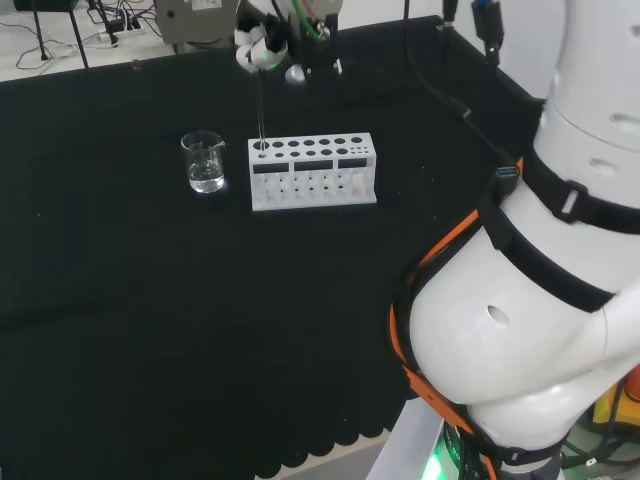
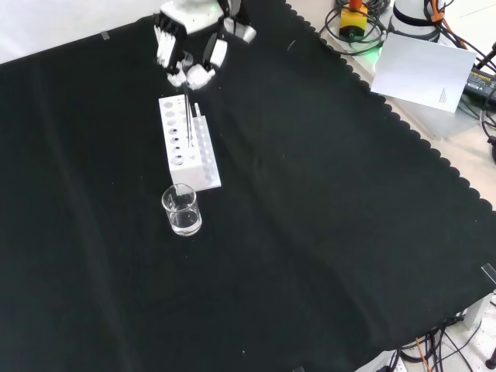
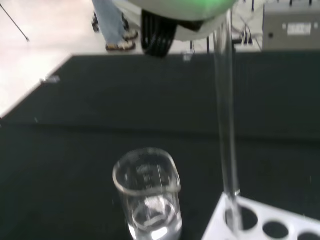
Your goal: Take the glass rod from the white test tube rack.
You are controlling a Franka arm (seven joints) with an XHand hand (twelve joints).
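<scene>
**A:** The fingers point(image 2: 208, 63) of the hand point(image 2: 190, 43) are curled together above the white test tube rack point(image 1: 313, 172), and in the front view they seem to pinch the top of the glass rod point(image 1: 261, 108). I judge this from the rod going straight up into them; the contact itself I cannot see clearly. You hold it at the very top, I think, so the hand stays clear of the rack.

**B:** And where is the rod now?

**A:** Its lower end is out of the holes, above the rack's end nearest the beaker point(image 1: 204, 162), as the wrist view shows. So it is already free. The rack stands toward the far edge of the surface point(image 1: 150, 330) in the head view, with the beaker just beside it.

**B:** How does the rod look?

**A:** Thin, clear, straight and upright. It is hard to see against the black cloth. The beaker holds a little clear liquid. If you lift further, I would go straight up, because a tilt could catch the rod on the rack.
</scene>
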